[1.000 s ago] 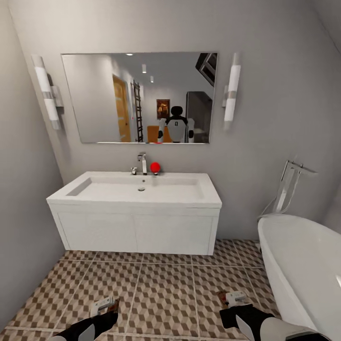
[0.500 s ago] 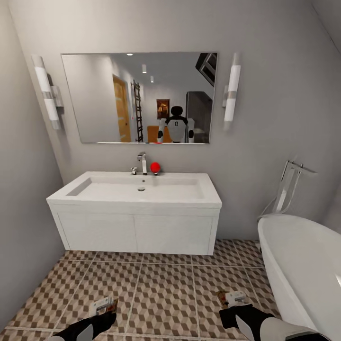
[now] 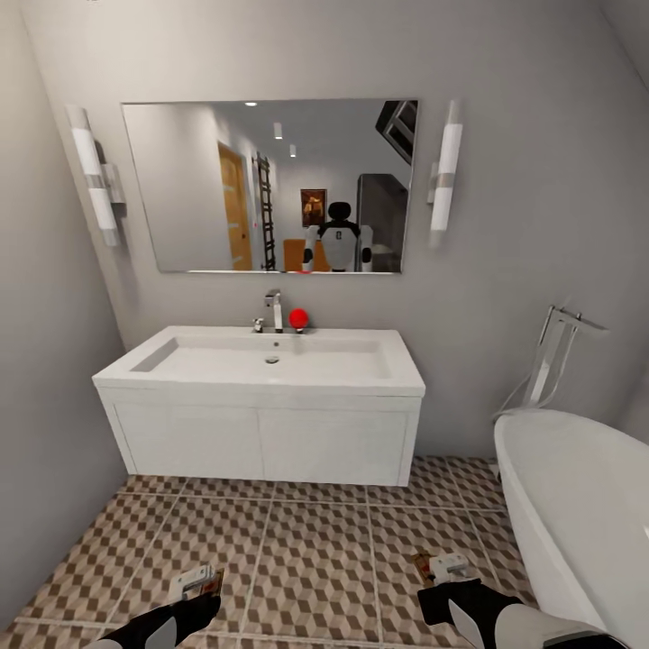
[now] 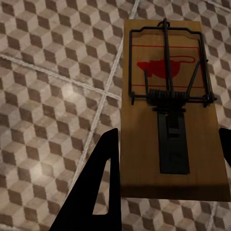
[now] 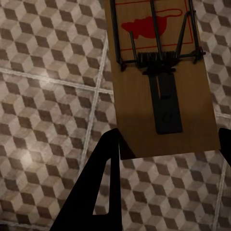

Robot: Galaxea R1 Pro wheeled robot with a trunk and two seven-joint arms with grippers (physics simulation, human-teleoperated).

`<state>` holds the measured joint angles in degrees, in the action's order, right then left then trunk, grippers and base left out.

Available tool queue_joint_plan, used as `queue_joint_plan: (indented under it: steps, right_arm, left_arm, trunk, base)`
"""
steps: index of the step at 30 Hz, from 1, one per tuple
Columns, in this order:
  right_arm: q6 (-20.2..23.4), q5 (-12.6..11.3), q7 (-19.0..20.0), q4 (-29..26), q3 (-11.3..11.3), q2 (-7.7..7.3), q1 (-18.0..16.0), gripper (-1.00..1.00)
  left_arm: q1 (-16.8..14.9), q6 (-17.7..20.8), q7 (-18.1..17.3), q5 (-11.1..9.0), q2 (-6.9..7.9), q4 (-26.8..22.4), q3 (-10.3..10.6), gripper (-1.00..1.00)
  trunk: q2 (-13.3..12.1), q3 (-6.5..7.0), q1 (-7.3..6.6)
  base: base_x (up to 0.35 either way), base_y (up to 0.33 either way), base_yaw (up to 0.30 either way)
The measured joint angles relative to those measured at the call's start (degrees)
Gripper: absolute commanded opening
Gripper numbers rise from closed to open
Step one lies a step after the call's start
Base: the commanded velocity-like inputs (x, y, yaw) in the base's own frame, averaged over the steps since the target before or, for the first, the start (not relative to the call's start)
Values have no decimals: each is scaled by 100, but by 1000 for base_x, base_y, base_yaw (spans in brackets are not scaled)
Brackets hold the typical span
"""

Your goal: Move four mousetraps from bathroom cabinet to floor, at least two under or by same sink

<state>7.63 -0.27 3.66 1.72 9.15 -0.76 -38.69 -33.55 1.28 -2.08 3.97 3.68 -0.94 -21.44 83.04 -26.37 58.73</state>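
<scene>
Mousetraps sit one in each closed end effector, left point(image 3: 200, 581) gripping a mousetrap point(image 4: 171, 108) and right point(image 3: 444, 568) gripping another mousetrap point(image 5: 156, 72), both pointing lengthwise ahead toward the sink point(image 3: 261, 397) across the bathroom floor point(image 3: 311, 559), about equally near.

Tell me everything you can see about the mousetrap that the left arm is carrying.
The flat rectangular light-brown wooden mousetrap has a black wire bar and coiled spring across its middle, a dark metal plate running down its length, and a red mouse shape printed inside a thin red outline. It sits between the two black fingers of the left end effector, above the cube-patterned brown and beige tiled floor, some way in front of the white sink.
</scene>
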Motion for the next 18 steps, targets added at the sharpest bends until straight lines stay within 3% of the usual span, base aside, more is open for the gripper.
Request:
queue_joint_plan:
  steps: [18]
  right_arm:
    - [22, -5, 0, 3, 2, 22, 0, -100]
  left_arm:
    - [0, 16, -51, 41, -25, -35, 23, -100]
  trunk:
    - [0, 0, 0]
  base:
    - [0, 0, 9]
